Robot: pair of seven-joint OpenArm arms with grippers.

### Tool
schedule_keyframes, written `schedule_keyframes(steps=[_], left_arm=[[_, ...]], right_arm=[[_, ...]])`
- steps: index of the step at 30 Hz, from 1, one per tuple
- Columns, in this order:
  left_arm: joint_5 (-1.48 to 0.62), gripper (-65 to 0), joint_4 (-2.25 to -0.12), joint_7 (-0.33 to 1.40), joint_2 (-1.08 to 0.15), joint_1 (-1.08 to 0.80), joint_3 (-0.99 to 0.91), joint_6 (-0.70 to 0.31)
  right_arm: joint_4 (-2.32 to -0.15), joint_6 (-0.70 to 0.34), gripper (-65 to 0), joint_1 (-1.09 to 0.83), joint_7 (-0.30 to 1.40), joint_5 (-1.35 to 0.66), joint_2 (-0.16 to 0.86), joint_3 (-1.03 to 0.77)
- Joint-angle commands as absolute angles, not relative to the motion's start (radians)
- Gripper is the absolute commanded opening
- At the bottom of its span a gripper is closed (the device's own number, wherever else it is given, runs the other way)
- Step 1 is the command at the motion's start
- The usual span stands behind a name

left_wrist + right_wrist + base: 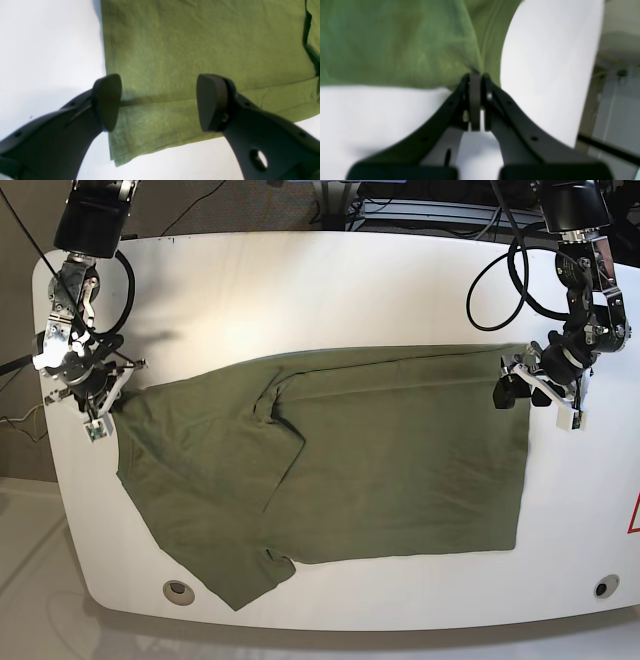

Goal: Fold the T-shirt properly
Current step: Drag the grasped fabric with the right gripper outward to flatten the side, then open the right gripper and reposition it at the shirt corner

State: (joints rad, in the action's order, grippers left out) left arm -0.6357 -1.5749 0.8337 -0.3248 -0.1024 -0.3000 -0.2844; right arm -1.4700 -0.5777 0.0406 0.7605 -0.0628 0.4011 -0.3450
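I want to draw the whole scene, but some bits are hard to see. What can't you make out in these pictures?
- Right wrist view: the cloth edge pinched inside the shut right gripper is hidden by the gripper, and the T-shirt looks blurry.
- Left wrist view: the open left gripper blocks the shirt's hem beneath it; the frame edges cut off the shirt.
- Base view: the folded sleeve hides the cloth beneath; the table holes are too small to identify.

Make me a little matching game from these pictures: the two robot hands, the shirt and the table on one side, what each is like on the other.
Things:
1. left hand
2. right hand
3. T-shirt
4. table

Descriptions:
A. white, with rounded corners
B. shut, pinching green cloth
C. open, hovering over a shirt corner
D. olive green, spread out with one part folded over

Pairs: 1-C, 2-B, 3-D, 4-A
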Motion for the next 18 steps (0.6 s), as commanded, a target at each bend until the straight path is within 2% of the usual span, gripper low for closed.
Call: schedule_keyframes(steps=[1,18], left_arm=[[-0.648,-21.8,-1.590,0.812,-0.340,-0.091,-0.305,-0.288],[-0.648,-21.8,-1.590,0.812,-0.315,-0.093,-0.305,-0.288]], right_arm=[[-1.486,-0.570,-65.0,0.044,0.736,-0.068,0.423,-0.354],[-1.486,-0.565,-64.6,0.050,0.727,-0.067,0.423,-0.355]])
